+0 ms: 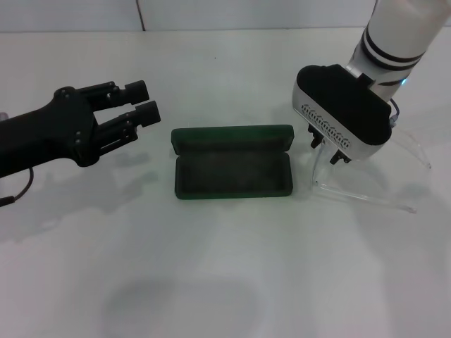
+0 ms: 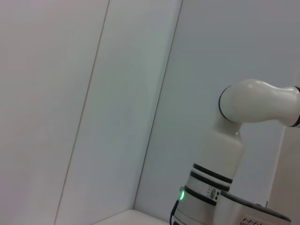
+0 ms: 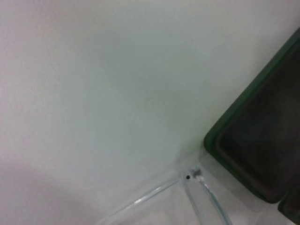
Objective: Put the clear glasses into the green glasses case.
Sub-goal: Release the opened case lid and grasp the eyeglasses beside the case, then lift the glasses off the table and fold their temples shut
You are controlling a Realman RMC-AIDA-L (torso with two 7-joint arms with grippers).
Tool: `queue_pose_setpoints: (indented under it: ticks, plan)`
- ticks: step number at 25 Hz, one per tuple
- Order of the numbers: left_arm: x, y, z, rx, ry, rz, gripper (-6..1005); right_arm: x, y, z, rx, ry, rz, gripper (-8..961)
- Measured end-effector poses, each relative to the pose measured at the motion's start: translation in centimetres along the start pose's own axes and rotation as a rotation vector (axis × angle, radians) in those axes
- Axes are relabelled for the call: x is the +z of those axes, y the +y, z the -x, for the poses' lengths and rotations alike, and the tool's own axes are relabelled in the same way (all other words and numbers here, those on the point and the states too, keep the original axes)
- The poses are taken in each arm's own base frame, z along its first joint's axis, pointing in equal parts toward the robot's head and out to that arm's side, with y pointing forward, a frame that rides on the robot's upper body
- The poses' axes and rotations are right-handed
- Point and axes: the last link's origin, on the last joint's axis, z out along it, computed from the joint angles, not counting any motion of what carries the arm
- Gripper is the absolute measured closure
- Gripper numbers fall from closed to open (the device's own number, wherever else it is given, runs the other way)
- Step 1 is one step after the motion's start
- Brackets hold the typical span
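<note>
This looks like a robot test lab or a staged recording booth, not a home. The plain white matte surface (image 1: 225,282) runs wide and bare, carrying only the few props of the trial. Behind it stand smooth white wall panels (image 2: 70,93) with thin vertical seams, unmarked and unfurnished. A glossy white robot arm with black rings and a small green status light (image 2: 181,195) stands against them.
</note>
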Motion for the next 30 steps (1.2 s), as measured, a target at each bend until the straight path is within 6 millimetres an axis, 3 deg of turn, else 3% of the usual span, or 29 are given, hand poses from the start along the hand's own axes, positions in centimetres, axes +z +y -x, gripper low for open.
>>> queue_pose_setpoints:
  ticks: [4,12,23,30]
  plan:
    - [0.0,0.0,0.0,0.000,0.000,-0.001,578,0.0,0.0,0.0,0.004,0.004,0.000,589]
    - [-0.3,-0.1,0.0,-0.004,0.028,-0.026,579,0.0,0.1,0.0,0.018,0.026,0.008,830]
    - [-0.8,0.4,0.5,-0.027,0.035,-0.024,581,-1.1,0.7,0.6,0.071,0.045,-0.007,837]
    - [-0.4,0.6,0.3,-0.012,0.053,-0.010,582,-3.2,1.1,1.3,0.195,-0.001,0.010,838]
